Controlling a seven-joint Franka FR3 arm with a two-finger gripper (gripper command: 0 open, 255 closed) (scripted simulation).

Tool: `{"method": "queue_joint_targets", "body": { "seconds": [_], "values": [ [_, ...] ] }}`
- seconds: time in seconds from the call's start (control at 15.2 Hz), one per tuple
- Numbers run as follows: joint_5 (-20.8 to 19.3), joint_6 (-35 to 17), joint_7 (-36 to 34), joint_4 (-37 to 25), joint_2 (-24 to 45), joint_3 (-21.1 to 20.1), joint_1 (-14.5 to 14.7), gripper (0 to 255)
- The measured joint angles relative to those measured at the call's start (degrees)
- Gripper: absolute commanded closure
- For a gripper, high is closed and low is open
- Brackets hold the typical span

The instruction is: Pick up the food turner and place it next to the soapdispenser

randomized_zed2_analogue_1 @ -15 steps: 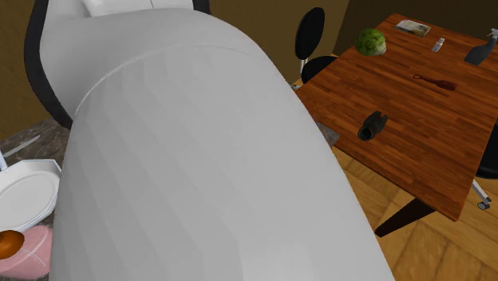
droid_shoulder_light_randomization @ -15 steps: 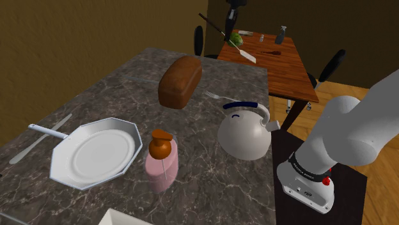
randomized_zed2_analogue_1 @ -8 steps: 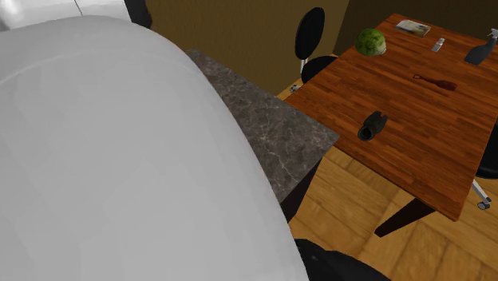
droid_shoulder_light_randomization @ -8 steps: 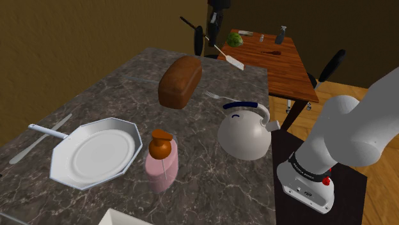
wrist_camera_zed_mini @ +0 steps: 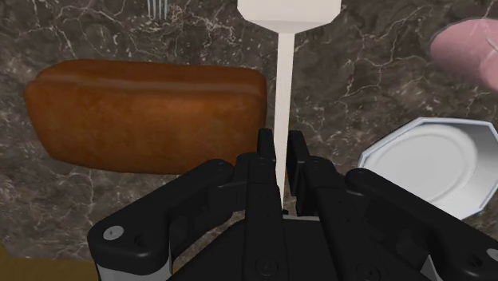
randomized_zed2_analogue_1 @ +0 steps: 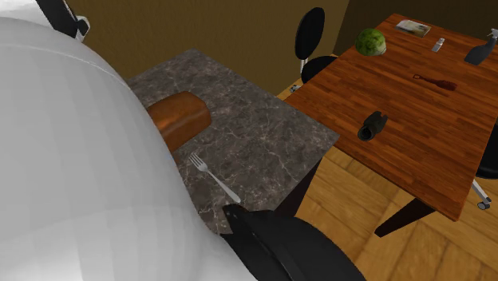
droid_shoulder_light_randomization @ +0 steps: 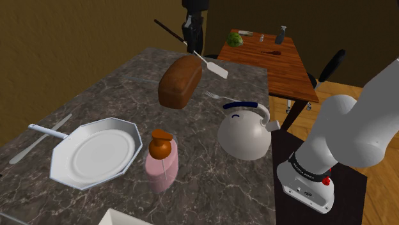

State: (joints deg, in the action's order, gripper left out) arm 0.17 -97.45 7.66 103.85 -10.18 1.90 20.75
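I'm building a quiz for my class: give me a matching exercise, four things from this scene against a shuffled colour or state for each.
1 turner
2 loaf
3 soap bottle
4 kettle

A pink, brown cap
B white, blue handle
C clasped by the gripper, off the table
D brown, lying on the table

Pairs: 1-C, 2-D, 3-A, 4-B

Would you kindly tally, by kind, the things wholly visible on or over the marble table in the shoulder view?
Utensils: 3 (food turner in the pincer, fork, knife)
Vessels: 2 (kettle, dish)
Food: 1 (bread loaf)
Soap dispenser: 1
Total: 7
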Motion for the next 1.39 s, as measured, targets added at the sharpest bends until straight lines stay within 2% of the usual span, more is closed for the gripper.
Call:
{"method": "queue_joint_targets", "body": {
  "seconds": [0.4, 1.39],
  "values": [
    [0.0, 0.4, -7.6, -6.0, 5.5, -4.4, 3.2, 255],
    [0.0, -10.6, -9.3, 4.3, 6.3, -5.3, 4.0, 255]
  ]
}}
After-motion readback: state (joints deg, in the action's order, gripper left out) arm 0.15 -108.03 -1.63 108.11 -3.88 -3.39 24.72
